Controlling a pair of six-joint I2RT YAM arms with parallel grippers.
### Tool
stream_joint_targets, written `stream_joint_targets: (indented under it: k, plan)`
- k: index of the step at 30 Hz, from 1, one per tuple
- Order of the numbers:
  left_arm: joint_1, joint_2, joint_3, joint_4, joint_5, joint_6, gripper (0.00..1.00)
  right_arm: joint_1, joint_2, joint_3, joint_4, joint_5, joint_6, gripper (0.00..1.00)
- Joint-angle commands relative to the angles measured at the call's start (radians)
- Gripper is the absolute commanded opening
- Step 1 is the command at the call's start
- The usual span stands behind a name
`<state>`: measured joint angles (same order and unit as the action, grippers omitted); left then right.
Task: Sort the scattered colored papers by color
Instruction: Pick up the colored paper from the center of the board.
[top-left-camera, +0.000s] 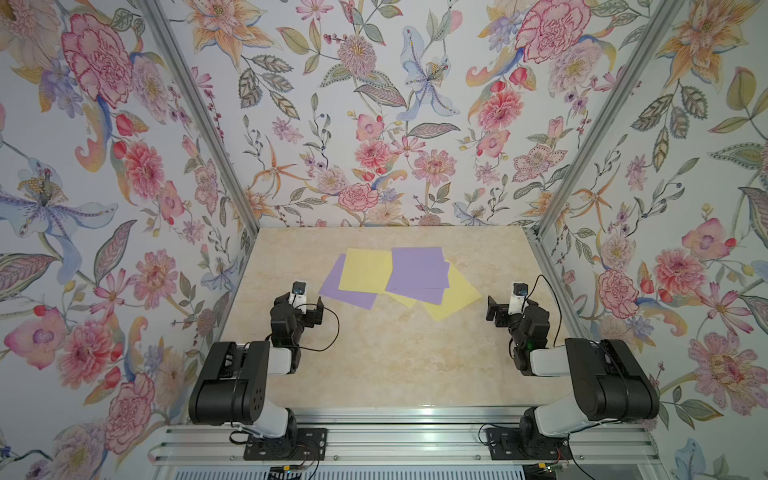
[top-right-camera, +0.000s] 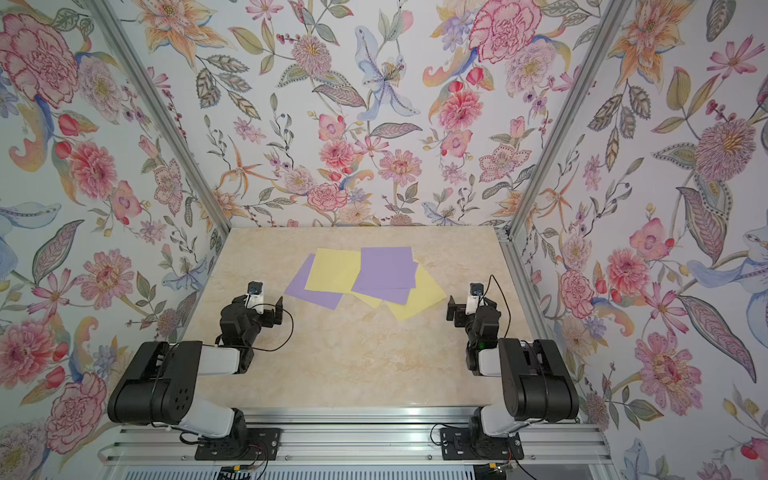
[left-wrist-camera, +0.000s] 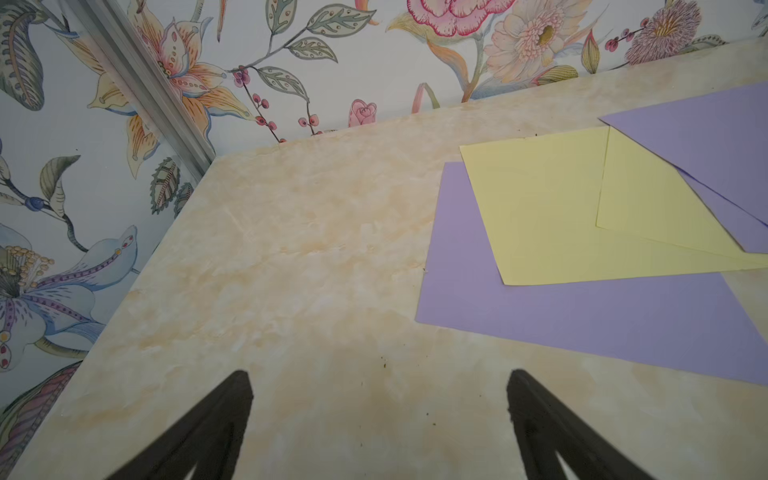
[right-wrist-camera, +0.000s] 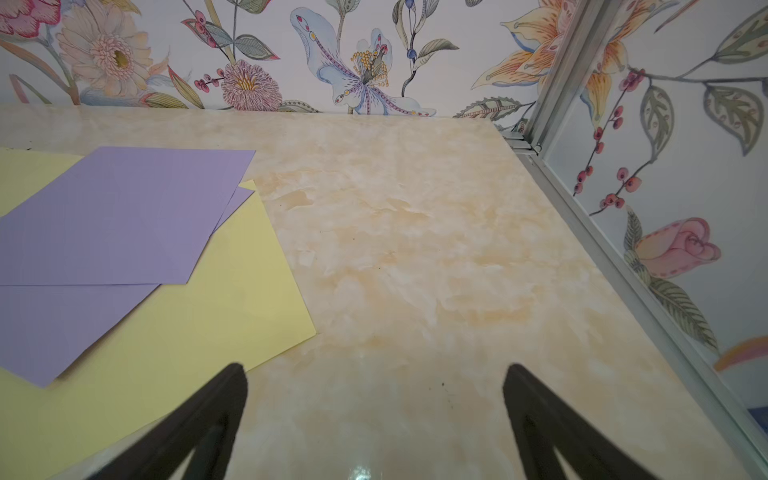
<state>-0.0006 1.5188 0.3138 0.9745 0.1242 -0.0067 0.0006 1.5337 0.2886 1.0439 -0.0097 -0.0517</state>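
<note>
The colored papers lie overlapping in a loose spread at the far middle of the beige table (top-left-camera: 395, 365). In both top views a lavender sheet (top-left-camera: 347, 295) is lowest at the left, with a yellow sheet (top-left-camera: 363, 270) on it. A lavender sheet (top-left-camera: 417, 266) tops the right half, over another lavender one (top-left-camera: 422, 294) and a yellow sheet (top-left-camera: 457, 297). My left gripper (top-left-camera: 300, 304) (left-wrist-camera: 380, 374) stands open just short of the left lavender sheet (left-wrist-camera: 582, 324), holding nothing. At the yellow sheet's (right-wrist-camera: 208, 324) near right edge my right gripper (top-left-camera: 515, 307) (right-wrist-camera: 375, 366) is open, with bare table between its fingers.
Floral-papered walls close the table in on the left, right and far sides, with aluminium posts (top-left-camera: 199, 108) (top-left-camera: 602, 120) at the far corners. Both arm bases sit on the metal rail (top-left-camera: 407, 440) at the front edge. Black cables (top-left-camera: 328, 328) loop beside each wrist.
</note>
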Motion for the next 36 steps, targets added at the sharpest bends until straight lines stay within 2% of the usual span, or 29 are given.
stream_joint_targets:
  k: [1,22,25,26,27,28,29,30,31,33,36]
  plan:
    - [-0.004,0.010,-0.010,0.027,-0.007,0.013,0.98,0.007,-0.003,0.017,0.007,0.012,0.015,1.00]
    - [0.023,0.018,-0.005,0.024,0.028,-0.004,0.98,0.007,-0.005,0.018,0.005,0.011,0.015,1.00]
    - [0.020,0.011,0.006,0.011,-0.027,-0.020,0.98,0.012,-0.008,0.015,0.012,0.008,0.007,1.00]
    - [0.014,-0.012,0.027,-0.035,-0.059,-0.027,0.98,0.013,-0.021,0.018,-0.003,-0.040,-0.012,1.00]
    - [0.000,-0.055,0.059,-0.129,-0.112,-0.029,0.99,0.019,-0.048,0.031,-0.040,-0.075,-0.034,1.00]
    - [-0.036,-0.109,0.128,-0.296,-0.218,-0.024,0.98,0.024,-0.091,0.049,-0.111,-0.097,-0.047,1.00]
    - [-0.078,-0.154,0.188,-0.409,-0.335,-0.034,0.98,0.030,-0.147,0.117,-0.308,-0.111,-0.051,1.00]
    - [-0.099,-0.188,0.232,-0.483,-0.391,-0.103,0.98,0.043,-0.182,0.213,-0.517,-0.106,-0.056,1.00]
    - [-0.102,-0.218,0.285,-0.576,-0.376,-0.211,0.98,0.063,-0.191,0.322,-0.666,-0.081,-0.046,1.00]
    - [-0.117,-0.233,0.371,-0.658,-0.252,-0.387,0.94,0.107,-0.180,0.450,-0.797,-0.066,-0.031,1.00]
    - [-0.214,-0.160,0.460,-0.682,-0.164,-0.485,0.91,0.156,-0.094,0.631,-0.878,-0.138,0.071,1.00]
